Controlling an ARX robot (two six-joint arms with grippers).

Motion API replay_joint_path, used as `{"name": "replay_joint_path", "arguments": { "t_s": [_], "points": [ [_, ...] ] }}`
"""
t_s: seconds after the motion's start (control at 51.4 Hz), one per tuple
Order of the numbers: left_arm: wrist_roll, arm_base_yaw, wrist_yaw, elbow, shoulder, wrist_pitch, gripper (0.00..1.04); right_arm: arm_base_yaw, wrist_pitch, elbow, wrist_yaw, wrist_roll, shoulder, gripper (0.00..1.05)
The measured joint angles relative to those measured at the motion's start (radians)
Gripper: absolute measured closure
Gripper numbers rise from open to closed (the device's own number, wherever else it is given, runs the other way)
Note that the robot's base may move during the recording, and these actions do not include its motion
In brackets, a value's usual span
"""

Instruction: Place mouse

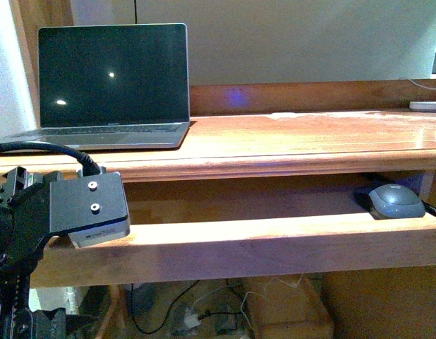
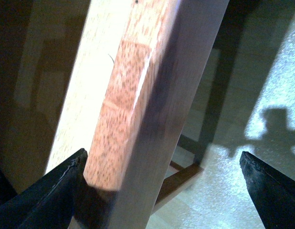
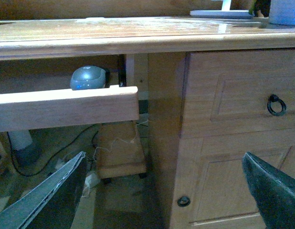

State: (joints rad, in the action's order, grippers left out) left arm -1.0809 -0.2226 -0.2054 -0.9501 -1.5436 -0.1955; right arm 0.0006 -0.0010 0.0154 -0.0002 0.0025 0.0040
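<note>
The mouse [image 1: 396, 200], dark grey and dome-shaped, lies at the right end of the desk's pull-out tray, behind its front rail [image 1: 239, 244]. It also shows in the right wrist view [image 3: 88, 78], behind the rail's end [image 3: 66, 107]. My right gripper [image 3: 164, 155] is open and empty, in front of the desk, below the mouse and apart from it. My left arm [image 1: 34, 212] is at the tray's left end. My left gripper [image 2: 163, 155] is open, with the wooden rail [image 2: 133, 95] standing between its jaws, close to one finger [image 2: 61, 191].
An open laptop [image 1: 112, 78] with a dark screen stands on the left of the desk top [image 1: 310, 138]. A drawer front with a ring handle [image 3: 276, 105] is right of the tray. Cables and a wooden box [image 1: 288, 311] lie under the desk.
</note>
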Motion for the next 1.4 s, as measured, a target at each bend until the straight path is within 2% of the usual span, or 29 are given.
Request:
{"name": "replay_joint_path", "arguments": {
  "t_s": [0.447, 0.875, 1.05, 1.4],
  "points": [
    [0.208, -0.14, -0.01, 0.066, 0.128, -0.105, 0.08, 0.0, 0.0, 0.0, 0.0, 0.0, 0.0, 0.07],
    [0.389, -0.275, -0.016, 0.124, 0.216, -0.11, 0.08, 0.0, 0.0, 0.0, 0.0, 0.0, 0.0, 0.07],
    [0.447, -0.269, -0.019, 0.129, 0.232, -0.032, 0.08, 0.0, 0.0, 0.0, 0.0, 0.0, 0.0, 0.07],
    [0.576, -0.233, -0.056, 0.034, 0.316, -0.005, 0.08, 0.0, 0.0, 0.0, 0.0, 0.0, 0.0, 0.07]
  ]
}}
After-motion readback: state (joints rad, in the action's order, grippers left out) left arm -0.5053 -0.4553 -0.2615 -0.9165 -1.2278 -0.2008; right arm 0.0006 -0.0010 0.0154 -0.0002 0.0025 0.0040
